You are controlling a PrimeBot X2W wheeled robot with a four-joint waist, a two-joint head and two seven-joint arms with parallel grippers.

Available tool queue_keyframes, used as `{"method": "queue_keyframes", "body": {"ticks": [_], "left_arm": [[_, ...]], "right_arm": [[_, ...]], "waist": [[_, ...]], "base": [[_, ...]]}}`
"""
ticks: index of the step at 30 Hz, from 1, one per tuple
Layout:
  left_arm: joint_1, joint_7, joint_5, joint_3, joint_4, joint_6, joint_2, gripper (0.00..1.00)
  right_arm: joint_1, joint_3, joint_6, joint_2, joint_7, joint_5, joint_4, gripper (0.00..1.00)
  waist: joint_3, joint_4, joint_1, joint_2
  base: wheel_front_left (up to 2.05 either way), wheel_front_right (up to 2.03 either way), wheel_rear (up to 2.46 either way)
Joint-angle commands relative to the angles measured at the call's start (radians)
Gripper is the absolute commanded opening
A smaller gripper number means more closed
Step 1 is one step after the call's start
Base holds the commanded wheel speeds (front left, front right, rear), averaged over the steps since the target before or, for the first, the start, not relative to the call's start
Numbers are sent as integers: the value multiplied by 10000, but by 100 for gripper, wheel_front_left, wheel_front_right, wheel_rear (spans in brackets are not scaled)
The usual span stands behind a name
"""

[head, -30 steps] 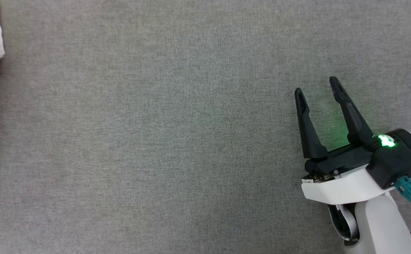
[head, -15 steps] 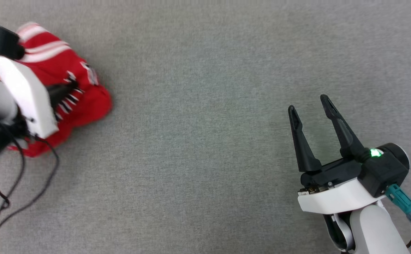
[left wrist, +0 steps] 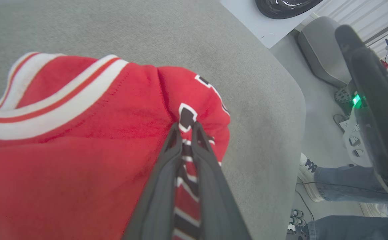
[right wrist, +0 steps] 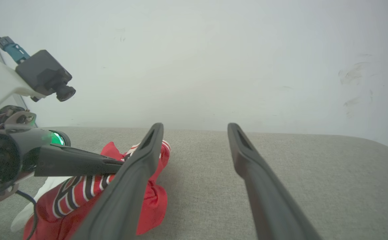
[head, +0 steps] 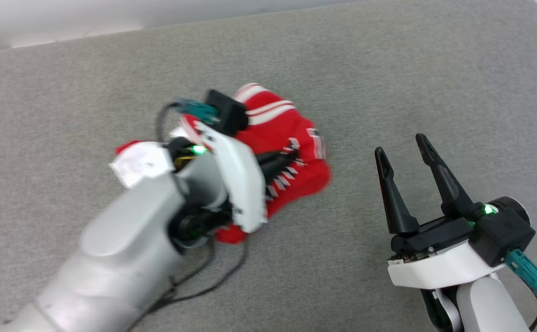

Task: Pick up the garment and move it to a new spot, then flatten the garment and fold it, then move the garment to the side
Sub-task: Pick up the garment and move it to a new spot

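Red jersey cloth, bunched into a heap, is what the head view gives me near the middle of the grey padded surface point(head: 388, 69). The garment point(head: 291, 133) lies at about 9 o'clock from the right gripper point(head: 400, 146), near it but not touching. The heap's long axis runs roughly from 9 o'clock to 3 o'clock. The left gripper point(head: 294, 156) reaches into it with its fingers pointing toward 2 o'clock, so the left arm is plainly the nearer one. The right gripper's fingers stand wide apart with nothing between them.

From the left wrist, the left gripper point(left wrist: 186, 126) has its two fingers pressed nearly together, pinching a fold of the garment point(left wrist: 80, 150) right at the black, white-edged lettering. The cloth spreads away toward 9 o'clock, striped trim at the 10 o'clock corner. I cannot tell whether the bulk of the cloth is held clear of the surface, or how much weight the pinch carries.

From the right wrist, the right gripper point(right wrist: 195, 128) is spread and empty, pointing at bare grey padding. The garment point(right wrist: 154, 203) sits at about 8 o'clock, partly behind my own left-hand finger, with the left gripper point(right wrist: 117, 163) clamped into it from 9 o'clock. I judge that any second grasp means swinging the right arm toward 9 o'clock.
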Motion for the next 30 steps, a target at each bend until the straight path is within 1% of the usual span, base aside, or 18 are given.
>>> {"method": "queue_keyframes", "body": {"ticks": [1,3,5,6,7,8,9,10,12,16,20,22,25,27,30], "left_arm": [[-195,-254,107,-233,252,-18,-524,0],[-379,-535,291,-523,650,-18,-1088,0],[-494,-797,523,-798,1119,-16,-1534,1],[-552,-947,663,-936,1317,-18,-1710,76],[-577,-1095,731,-1029,1556,-16,-1880,100],[-611,-1241,822,-1146,1747,-18,-2010,100],[-611,-1241,822,-1146,1747,-18,-2010,100],[-600,-1524,900,-1353,2041,-16,-2116,100],[-586,-1699,924,-1412,2170,-16,-2095,100],[-562,-2803,1078,-1291,2586,-17,-1870,100],[-461,-4192,1368,-934,2955,11,-1516,100],[-389,-4870,1535,-708,3092,151,-1268,100],[-251,-5704,1776,-341,3154,491,-835,100],[-60,-6036,1899,-22,3021,761,-536,100],[371,-6246,2262,601,2586,1264,31,100]], "right_arm": [[67,-6,-3,11,-26,90,-93,100],[53,-71,-3,11,-26,160,-185,100],[53,-181,-3,13,-26,272,-248,100],[66,-239,-3,13,-26,321,-264,100],[85,-279,-3,14,-26,345,-271,100],[97,-312,-3,14,-26,365,-277,100],[97,-312,-3,14,-26,365,-277,100],[120,-369,-3,16,-26,365,-259,100],[150,-419,-3,16,-26,366,-249,100],[233,-609,-3,16,-26,274,-214,100],[362,-877,-3,16,-26,161,-143,100],[447,-1030,-3,16,-26,61,-107,100],[559,-1195,-3,15,-26,-96,-65,100],[669,-1279,-3,13,-26,-178,-34,100],[818,-1442,-3,15,-26,-261,-40,100]], "waist": [[-44,-221,1,0],[-21,-383,1,0],[4,-514,1,0],[2,-566,1,0],[-1,-604,1,0],[-7,-629,1,0],[-7,-629,1,0],[-53,-641,1,0],[-98,-613,1,0],[-429,-349,1,0],[-917,121,1,0],[-1165,384,1,0],[-1520,731,1,0],[-1725,912,1,0],[-1997,1153,1,0]], "base": [[0,0,0],[0,0,0],[0,0,0],[0,0,0],[0,0,0],[0,0,0],[0,0,0],[0,0,0],[0,0,0],[0,0,0],[0,0,0],[0,0,0],[0,0,0],[0,0,0],[0,0,0]]}}
